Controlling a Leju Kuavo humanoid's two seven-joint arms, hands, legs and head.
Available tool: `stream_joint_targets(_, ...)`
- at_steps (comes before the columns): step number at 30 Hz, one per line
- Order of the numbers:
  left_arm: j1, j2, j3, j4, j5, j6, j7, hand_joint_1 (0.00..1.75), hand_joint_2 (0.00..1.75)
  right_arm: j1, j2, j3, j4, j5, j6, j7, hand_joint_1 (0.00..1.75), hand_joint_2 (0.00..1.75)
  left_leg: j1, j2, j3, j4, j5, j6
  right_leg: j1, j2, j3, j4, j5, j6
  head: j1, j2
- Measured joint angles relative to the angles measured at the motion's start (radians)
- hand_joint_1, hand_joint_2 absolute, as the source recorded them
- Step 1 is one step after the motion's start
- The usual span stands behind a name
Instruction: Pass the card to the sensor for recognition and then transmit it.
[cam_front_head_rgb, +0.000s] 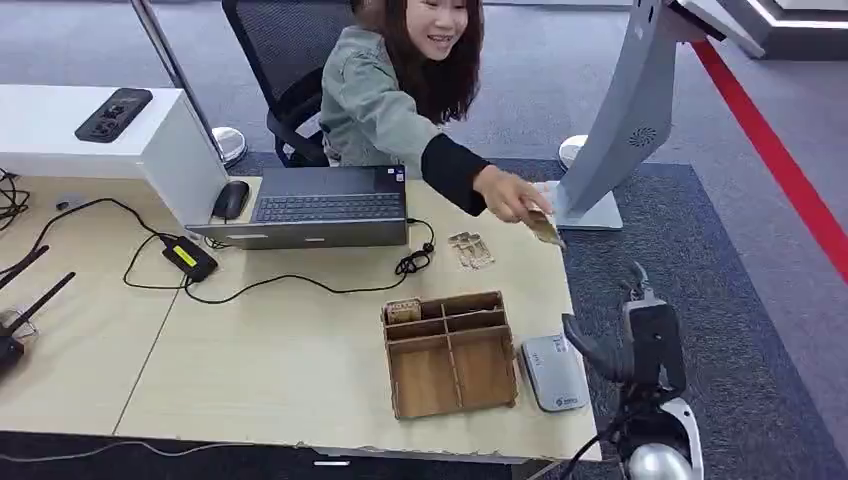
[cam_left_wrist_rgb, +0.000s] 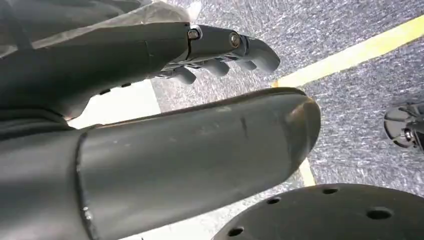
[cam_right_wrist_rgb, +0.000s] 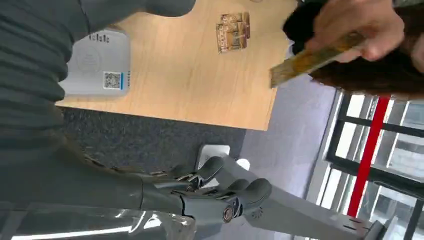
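A person seated behind the table reaches out a hand (cam_front_head_rgb: 508, 193) holding a brownish card (cam_front_head_rgb: 543, 227) over the table's right edge; the right wrist view shows the same card (cam_right_wrist_rgb: 312, 58) pinched in that hand. My right hand (cam_front_head_rgb: 630, 345) hovers off the table's right front corner, below the card and apart from it, with its fingers (cam_right_wrist_rgb: 220, 195) spread and holding nothing. The grey sensor pad (cam_front_head_rgb: 553, 372) lies flat near that corner, close to my right hand. My left hand (cam_left_wrist_rgb: 200, 100) hangs over carpet, thumb and fingers apart, empty.
A wooden organizer (cam_front_head_rgb: 450, 352) stands left of the sensor, with a card in one small compartment (cam_front_head_rgb: 403, 311). More cards (cam_front_head_rgb: 470, 250) lie behind it. A laptop (cam_front_head_rgb: 325, 207), mouse (cam_front_head_rgb: 230, 200) and cables occupy the back. A grey kiosk stand (cam_front_head_rgb: 625, 120) rises at the right.
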Motion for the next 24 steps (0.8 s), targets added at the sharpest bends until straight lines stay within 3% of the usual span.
stream_joint_targets(3,0.0,0.002,0.0,0.0,-0.017,0.0,-0.014,0.0,0.0,-0.05,-0.005,0.006,-0.007,0.049,0.04,0.061,0.0,1.75,0.0,0.0,0.0,0.0,0.0,0.0,0.0,0.0,0.0,0.0,0.0,0.0,0.0,0.0)
stream_joint_targets(9,0.0,0.008,0.0,0.0,-0.035,0.0,-0.03,0.0,0.0,-0.127,-0.006,0.019,-0.018,0.098,0.09,0.124,0.02,1.75,0.0,0.0,0.0,0.0,0.0,0.0,0.0,0.0,0.0,0.0,0.0,0.0,0.0,0.0)
stream_joint_targets(24,0.0,0.017,-0.001,0.0,-0.041,0.0,-0.035,0.0,0.0,-0.181,0.006,0.065,0.003,0.091,0.095,0.136,0.07,1.75,0.0,0.0,0.0,0.0,0.0,0.0,0.0,0.0,0.0,0.0,0.0,0.0,0.0,0.0)
